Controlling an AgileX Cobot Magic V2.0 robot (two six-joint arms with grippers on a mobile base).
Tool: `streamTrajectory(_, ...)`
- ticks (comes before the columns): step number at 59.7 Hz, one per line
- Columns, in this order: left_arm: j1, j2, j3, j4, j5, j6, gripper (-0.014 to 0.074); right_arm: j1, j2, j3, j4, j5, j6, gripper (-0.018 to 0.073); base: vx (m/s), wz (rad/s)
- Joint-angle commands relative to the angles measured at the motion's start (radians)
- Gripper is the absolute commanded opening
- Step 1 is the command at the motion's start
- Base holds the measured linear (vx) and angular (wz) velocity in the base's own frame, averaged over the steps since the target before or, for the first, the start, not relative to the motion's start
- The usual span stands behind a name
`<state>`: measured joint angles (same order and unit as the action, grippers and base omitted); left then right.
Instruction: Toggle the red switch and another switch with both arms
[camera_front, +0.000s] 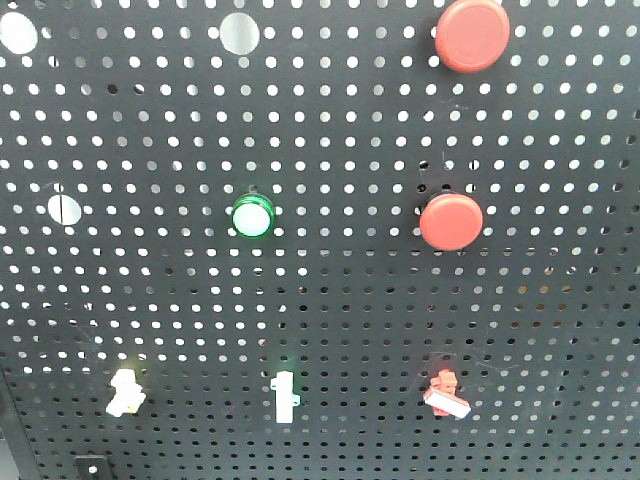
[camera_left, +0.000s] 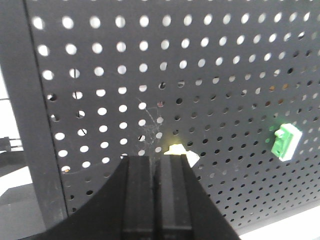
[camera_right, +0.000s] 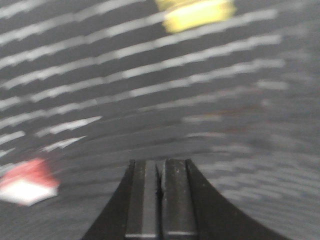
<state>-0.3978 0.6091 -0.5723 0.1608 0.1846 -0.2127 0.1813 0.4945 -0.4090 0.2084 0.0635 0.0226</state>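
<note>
On the black pegboard (camera_front: 330, 300), the small red switch (camera_front: 446, 394) with its white lever sits at the lower right. The pale cream switch (camera_front: 126, 393) sits at the lower left. Neither arm shows in the front view. In the left wrist view my left gripper (camera_left: 159, 159) is shut, its tips just below and in front of the cream switch (camera_left: 179, 151), which peeks above them. The right wrist view is motion-blurred: my right gripper (camera_right: 161, 162) is shut with nothing in it, and the red switch (camera_right: 26, 182) lies well to its left.
A slim white switch on a green base (camera_front: 284, 395) (camera_left: 285, 142) stands between the two toggles. Above are a green-ringed button (camera_front: 252, 215) and two large round red buttons (camera_front: 451, 221) (camera_front: 472, 35). A blurred yellow shape (camera_right: 196, 11) shows at the top of the right wrist view.
</note>
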Motion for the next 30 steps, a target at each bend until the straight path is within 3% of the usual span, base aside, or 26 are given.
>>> streamTrajectory(1, -0.004, 0.0, -0.028, 0.002, -0.071, 0.002, 0.0002, 0.092, 0.052, -0.034, -0.001, -0.174, -0.036, -0.0006, 0.0, 0.0)
streamTrajectory(12, -0.004, 0.0, -0.028, 0.002, -0.072, -0.006, 0.0002, 0.282, 0.215, -0.034, -0.005, -0.366, -0.068, -0.0006, 0.0, 0.0)
streamTrajectory(21, -0.004, 0.0, -0.028, 0.002, -0.072, -0.006, 0.0002, 0.37, 0.345, -0.034, -0.001, -0.499, -0.068, -0.0006, 0.0, 0.0)
streamTrajectory(30, -0.004, 0.0, -0.028, 0.002, -0.07, -0.006, 0.0002, 0.409, 0.451, -0.063, 0.003, -0.587, -0.06, -0.0006, 0.0, 0.0)
